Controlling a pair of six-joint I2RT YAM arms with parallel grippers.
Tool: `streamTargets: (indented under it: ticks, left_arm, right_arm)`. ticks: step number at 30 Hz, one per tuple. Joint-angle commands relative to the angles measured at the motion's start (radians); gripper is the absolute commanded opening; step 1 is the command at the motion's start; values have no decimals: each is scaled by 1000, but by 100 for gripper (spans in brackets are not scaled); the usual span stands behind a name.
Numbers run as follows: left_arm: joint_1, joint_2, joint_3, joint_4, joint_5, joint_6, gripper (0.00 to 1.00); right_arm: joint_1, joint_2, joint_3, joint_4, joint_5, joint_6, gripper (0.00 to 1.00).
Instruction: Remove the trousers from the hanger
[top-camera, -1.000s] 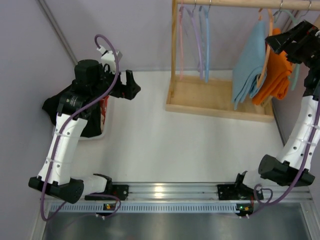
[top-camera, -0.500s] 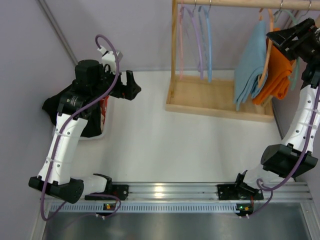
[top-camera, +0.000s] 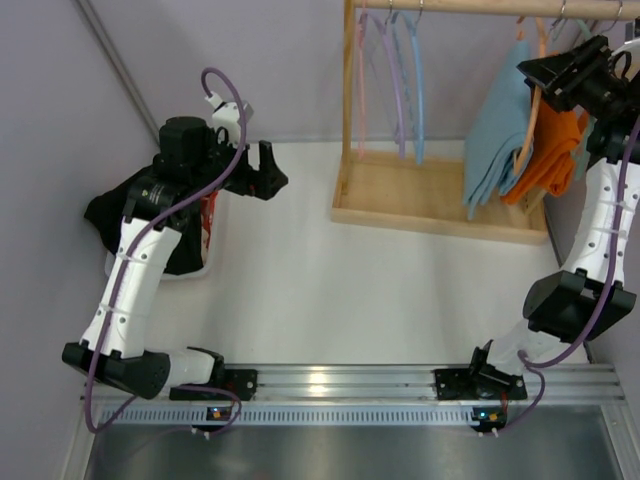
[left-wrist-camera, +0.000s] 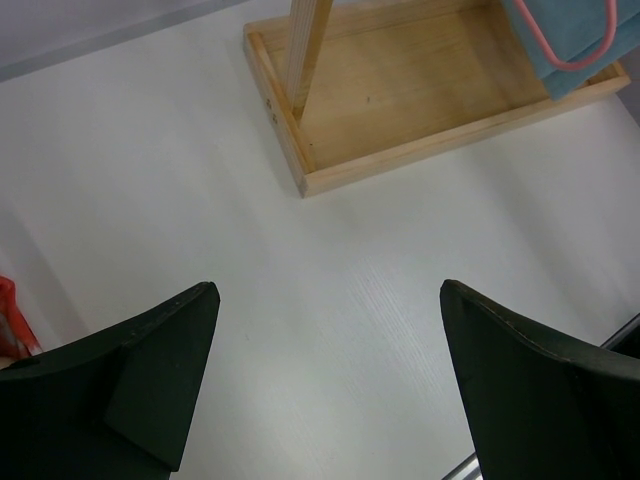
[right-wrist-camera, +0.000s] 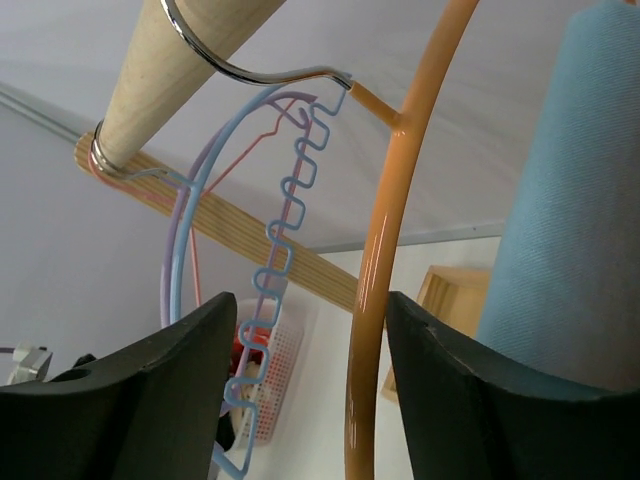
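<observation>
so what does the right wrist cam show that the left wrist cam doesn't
Only the right wrist view: the orange hanger passing between the fingers of the closing right gripper, its metal hook over the wooden rail, and a blue hanger further along. Both: bare table and the rack's wooden base, seen past the gripper, and the light blue trousers, on the right side in each.
</observation>
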Motion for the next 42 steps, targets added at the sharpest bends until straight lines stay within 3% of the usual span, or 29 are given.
streamTargets:
  ticks: [1,4,14,17,25,32,42]
  left_arm:
    - [3,2,13,37,28,4,98]
    - [6,8,6,37,42,-2,98]
    - [19,19,12,39,84,-11,98]
    - [26,7,-5,39,96,-13,98]
    - [35,4,-19,39,99,-22,98]
    - [35,-18,-31,53,50,-22,98]
    - [35,-183,-215,324,28,-57,98]
  right_arm:
    - [13,18,-10,142,-45,82,61]
    - [13,35,-16,219,-65,145,52]
    - [20,52,-1,457,-119,348,8]
    - [20,44,25,520,-125,381,0]
    - [23,46,98,720,-117,513,0]
    - [56,-16,93,725,-116,569,0]
    - [112,-164,-94,761,-128,602,0]
